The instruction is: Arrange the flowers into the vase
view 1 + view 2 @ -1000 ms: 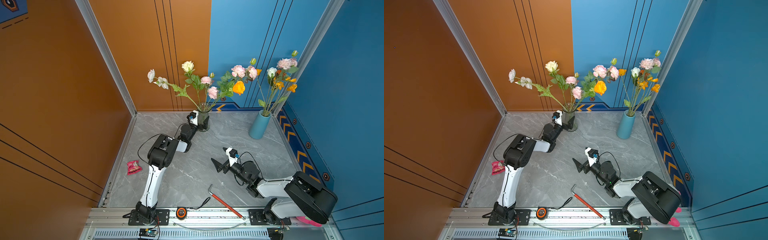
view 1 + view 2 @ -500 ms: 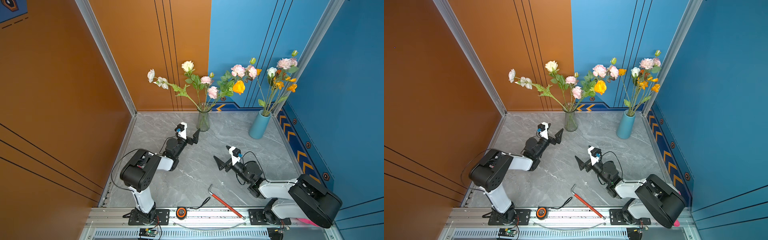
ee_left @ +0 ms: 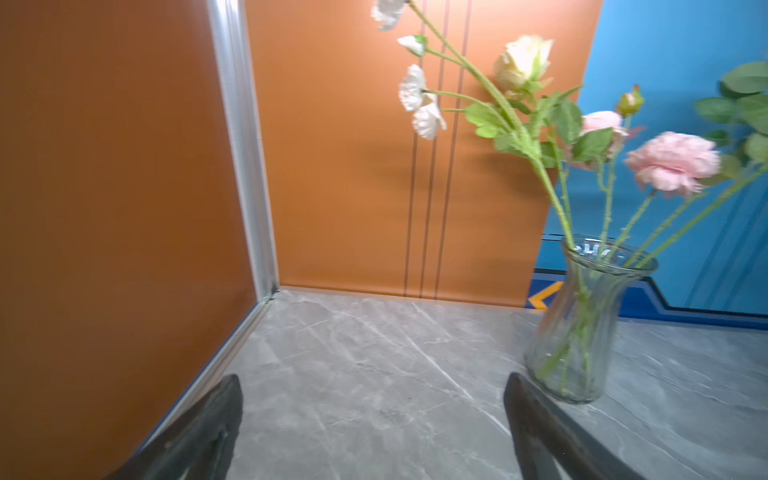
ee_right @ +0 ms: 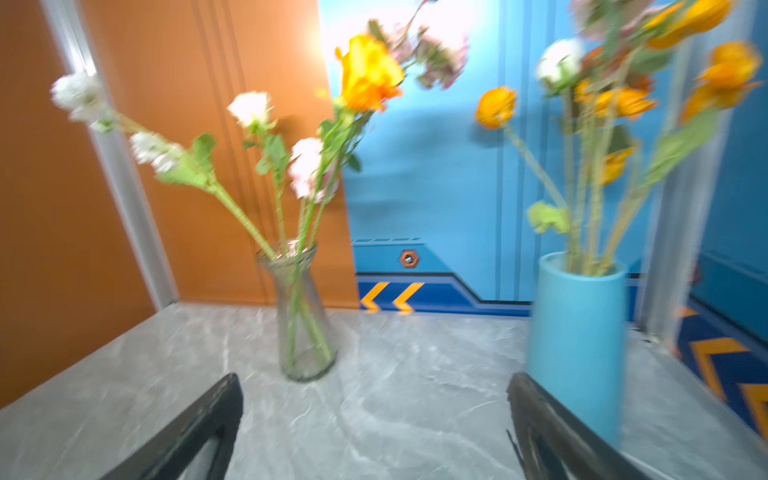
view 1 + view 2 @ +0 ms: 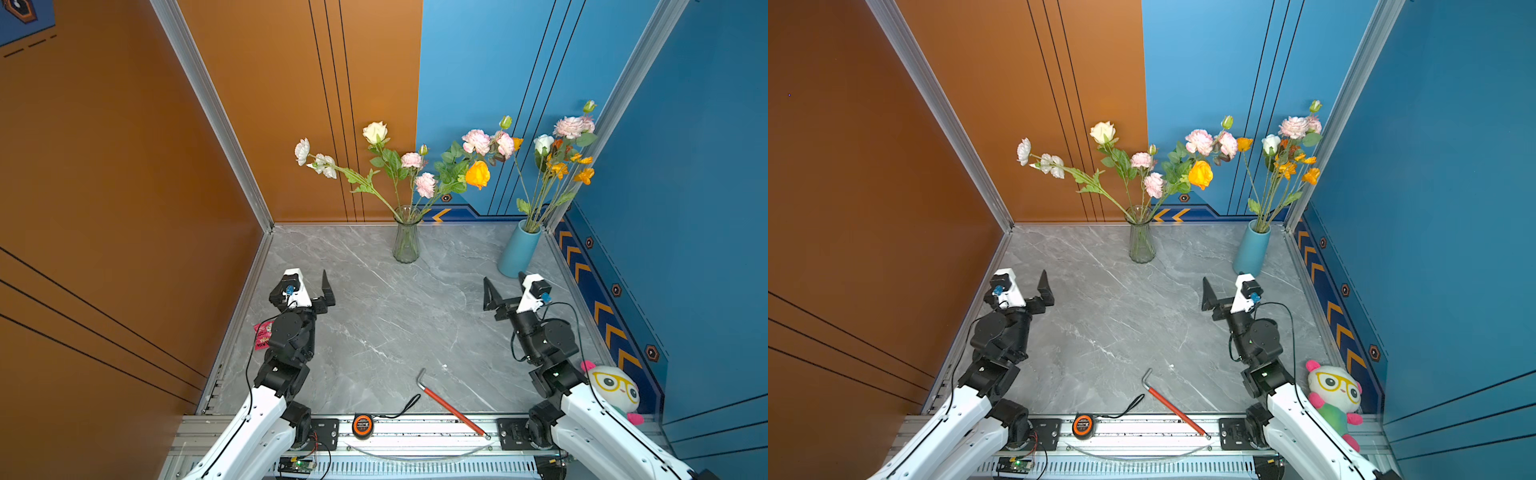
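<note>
The flowers (image 5: 425, 184) stand in the glass vase (image 5: 406, 241) at the middle of the worktop's (image 5: 395, 324) far edge, well ahead of the left end effector (image 5: 309, 286), which hovers near the left edge with its jaws wide apart and empty. The right end effector (image 5: 505, 291), likewise spread wide and holding nothing, sits near the right edge, just in front of a blue vase (image 5: 517, 253) that holds a second bunch (image 5: 558, 169) in the far right corner. A red-handled hex key (image 5: 449, 405) lies by the front edge, a tape measure (image 5: 362, 425) on the rail (image 5: 415, 434), a plush toy (image 5: 614, 390) in the near right corner and a pink packet (image 5: 262, 336) at the left edge.
</note>
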Motion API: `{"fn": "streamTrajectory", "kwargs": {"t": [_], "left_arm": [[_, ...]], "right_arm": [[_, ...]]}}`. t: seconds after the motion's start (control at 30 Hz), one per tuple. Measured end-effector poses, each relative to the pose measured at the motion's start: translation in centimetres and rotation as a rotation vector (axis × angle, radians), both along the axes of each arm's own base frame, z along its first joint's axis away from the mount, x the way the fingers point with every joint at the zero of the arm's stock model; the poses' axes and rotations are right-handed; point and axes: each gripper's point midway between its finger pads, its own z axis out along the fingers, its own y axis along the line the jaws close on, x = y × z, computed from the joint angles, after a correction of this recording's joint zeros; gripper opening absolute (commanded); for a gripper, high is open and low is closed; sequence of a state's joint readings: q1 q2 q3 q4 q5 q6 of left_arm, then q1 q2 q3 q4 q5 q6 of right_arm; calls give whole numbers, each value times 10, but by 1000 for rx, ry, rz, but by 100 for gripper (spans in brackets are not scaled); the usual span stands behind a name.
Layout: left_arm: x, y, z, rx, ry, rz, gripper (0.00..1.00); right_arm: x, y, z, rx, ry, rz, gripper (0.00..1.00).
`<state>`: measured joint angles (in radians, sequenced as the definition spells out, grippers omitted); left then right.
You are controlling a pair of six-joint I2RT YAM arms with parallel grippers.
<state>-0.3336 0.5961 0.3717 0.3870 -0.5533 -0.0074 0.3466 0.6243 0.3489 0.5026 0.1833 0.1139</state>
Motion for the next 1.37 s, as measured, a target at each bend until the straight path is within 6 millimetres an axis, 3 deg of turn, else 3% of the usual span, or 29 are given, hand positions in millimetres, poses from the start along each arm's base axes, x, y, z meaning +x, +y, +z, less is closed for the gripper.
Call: {"fn": "streamTrajectory", "kwargs": {"t": [0.1, 0.17, 0.23, 0.33, 0.5, 0.63, 0.77, 0.87, 1.07, 1.27, 1.37], "left_arm": [[-7, 22, -38, 21, 74, 130, 98], [-4, 31, -78, 67, 178, 190, 98], [3, 36, -114, 120, 289, 225, 98], [18, 39, -156, 197, 430, 236, 98], [45, 25, -193, 259, 487, 150, 98], [68, 17, -195, 208, 431, 58, 98], [72, 29, -198, 146, 366, 46, 98], [69, 24, -200, 143, 357, 17, 98], [76, 7, -181, 153, 280, -3, 98], [80, 10, -180, 152, 282, 11, 98], [84, 12, -180, 151, 292, 14, 98]], "right_arm": [[-4, -50, -2, 39, 83, -180, 100], [-3, -75, -32, 52, 190, -269, 100], [-1, -93, -77, 64, 331, -329, 100], [-1, -102, -132, 52, 520, -362, 100], [7, -100, -173, -5, 595, -350, 99], [9, -98, -206, -67, 626, -340, 100], [29, -97, -202, -105, 552, -332, 100], [45, -94, -201, -109, 493, -308, 100], [62, -83, -233, -122, 501, -236, 100], [92, -72, -198, -137, 414, -187, 100], [95, -67, -192, -144, 388, -167, 100]]}}
